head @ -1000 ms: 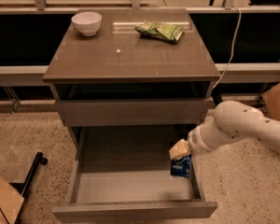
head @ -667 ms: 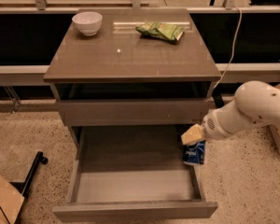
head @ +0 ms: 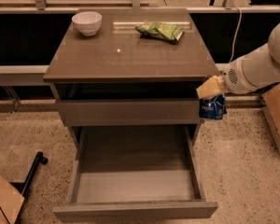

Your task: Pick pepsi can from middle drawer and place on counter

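My gripper [head: 211,96] is shut on the pepsi can [head: 212,108], a dark-blue can that hangs below its yellowish fingers. It holds the can in the air to the right of the cabinet, beside the closed upper drawer front and just below the counter's right edge. The middle drawer [head: 135,209] is pulled wide open below, and its floor is bare. The counter [head: 130,55] is the glossy grey-brown top slab, up and to the left of the can.
A white bowl [head: 87,22] stands at the counter's back left and a green snack bag [head: 160,30] lies at its back right. Cardboard boxes sit on the speckled floor at the right [head: 277,115] and lower left [head: 4,200]. A white cable [head: 235,27] hangs behind the arm.
The gripper has lifted the pepsi can out of the drawer's right side, up and to the right, to beside the cabinet just under the counter edge. The drawer floor is now bare.
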Controlling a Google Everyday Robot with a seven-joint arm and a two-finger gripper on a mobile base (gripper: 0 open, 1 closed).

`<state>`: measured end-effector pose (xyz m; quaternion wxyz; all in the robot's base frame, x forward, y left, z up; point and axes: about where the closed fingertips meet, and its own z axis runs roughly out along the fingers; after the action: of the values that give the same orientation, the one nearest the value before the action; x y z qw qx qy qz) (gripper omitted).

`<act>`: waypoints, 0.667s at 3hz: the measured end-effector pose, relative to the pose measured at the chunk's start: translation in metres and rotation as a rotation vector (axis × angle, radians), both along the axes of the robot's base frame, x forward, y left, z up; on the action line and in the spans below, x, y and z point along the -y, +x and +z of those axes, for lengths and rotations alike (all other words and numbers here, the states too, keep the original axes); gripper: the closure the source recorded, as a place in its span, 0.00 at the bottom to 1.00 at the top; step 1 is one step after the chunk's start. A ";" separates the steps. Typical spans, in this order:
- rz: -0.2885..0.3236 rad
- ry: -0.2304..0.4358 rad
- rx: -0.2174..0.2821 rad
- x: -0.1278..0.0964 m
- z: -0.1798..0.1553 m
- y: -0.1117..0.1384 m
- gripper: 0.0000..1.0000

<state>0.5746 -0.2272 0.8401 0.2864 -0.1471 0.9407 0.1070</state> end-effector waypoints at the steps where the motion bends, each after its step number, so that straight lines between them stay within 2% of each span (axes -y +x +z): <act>1: 0.001 -0.004 0.011 -0.001 0.003 0.002 1.00; 2: 0.005 -0.024 0.070 -0.008 0.019 0.015 1.00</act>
<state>0.5898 -0.2195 0.8594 0.3170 -0.1566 0.9309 0.0911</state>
